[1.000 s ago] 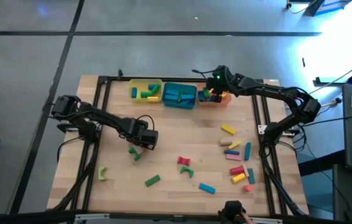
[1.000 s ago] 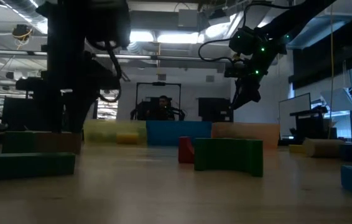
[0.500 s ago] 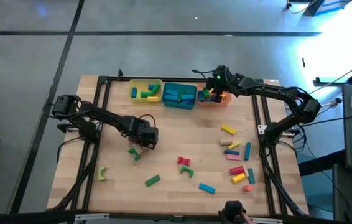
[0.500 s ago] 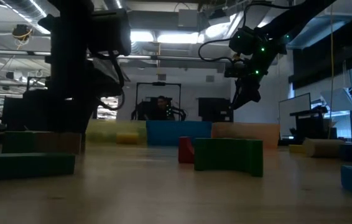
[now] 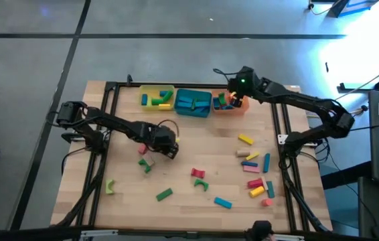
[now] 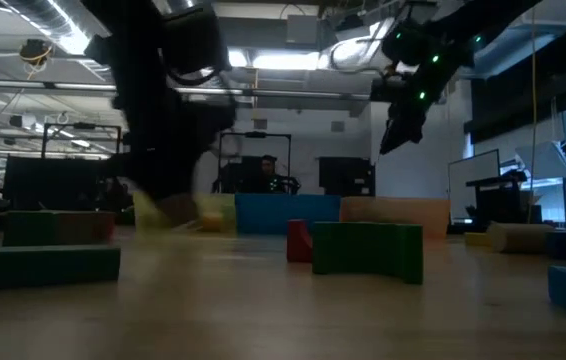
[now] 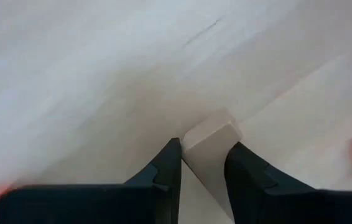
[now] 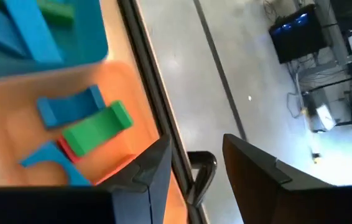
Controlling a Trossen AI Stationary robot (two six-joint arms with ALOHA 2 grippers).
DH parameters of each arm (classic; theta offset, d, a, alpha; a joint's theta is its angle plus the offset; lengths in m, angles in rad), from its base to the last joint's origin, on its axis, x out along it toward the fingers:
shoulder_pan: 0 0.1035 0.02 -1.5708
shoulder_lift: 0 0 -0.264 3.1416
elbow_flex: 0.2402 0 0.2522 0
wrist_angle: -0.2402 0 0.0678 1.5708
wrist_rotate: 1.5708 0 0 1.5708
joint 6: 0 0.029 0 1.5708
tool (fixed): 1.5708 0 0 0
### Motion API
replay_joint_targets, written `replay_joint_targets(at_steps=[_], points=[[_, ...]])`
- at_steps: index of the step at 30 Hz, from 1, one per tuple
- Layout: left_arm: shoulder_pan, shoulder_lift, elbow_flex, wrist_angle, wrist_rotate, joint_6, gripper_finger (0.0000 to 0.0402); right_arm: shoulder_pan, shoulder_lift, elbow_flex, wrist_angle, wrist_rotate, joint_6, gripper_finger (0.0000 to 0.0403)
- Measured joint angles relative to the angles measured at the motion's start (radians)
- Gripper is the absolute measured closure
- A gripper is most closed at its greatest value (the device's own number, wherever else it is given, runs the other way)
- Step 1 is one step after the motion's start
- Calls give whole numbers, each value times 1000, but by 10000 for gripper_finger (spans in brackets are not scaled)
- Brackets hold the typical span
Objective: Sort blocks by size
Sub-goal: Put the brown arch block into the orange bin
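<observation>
Left of centre in the high view, the left gripper (image 5: pixel 167 146) hangs low over the pale wooden table (image 5: pixel 196 134). Its own wrist view shows the two dark fingers (image 7: pixel 165 173) clamped on a small tan wooden block (image 7: pixel 210 140), whose lower part is hidden between them. A pink block and a green one (image 5: pixel 144 164) lie just below it in the high view, partly shaded by the arm. At upper centre, the right gripper (image 5: pixel 238 99) hovers over the orange plastic tray (image 5: pixel 230 107), jaws apart and empty; blue arches and a green bar (image 8: pixel 96 129) lie inside. The remaining coloured blocks (image 5: pixel 256 174) lie scattered across the table. The low view is dim, and the left gripper there is a smear.
</observation>
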Motion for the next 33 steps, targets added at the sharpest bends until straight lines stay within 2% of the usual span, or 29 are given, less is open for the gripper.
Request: replay_joint_targets(at_steps=[6, 12, 15, 17, 23, 33], points=[[121, 0, 0, 438, 42, 196, 322, 0, -133, 0, -60, -176, 177, 255], [268, 15, 1, 863, 15, 508, 318, 22, -226, 0, -99, -501, 389, 256], [324, 68, 18, 1012, 11, 614, 317, 80, -252, 0, -137, -617, 424, 256], [352, 118, 50, 1046, 11, 639, 316, 137, -265, 0, -160, -657, 426, 256], [395, 306, 205, 1054, 34, 653, 315, 316, -306, 0, -224, -638, 430, 256], [394, 547, 470, 1047, 41, 737, 314, 545, -318, 0, -463, -459, 638, 256]])
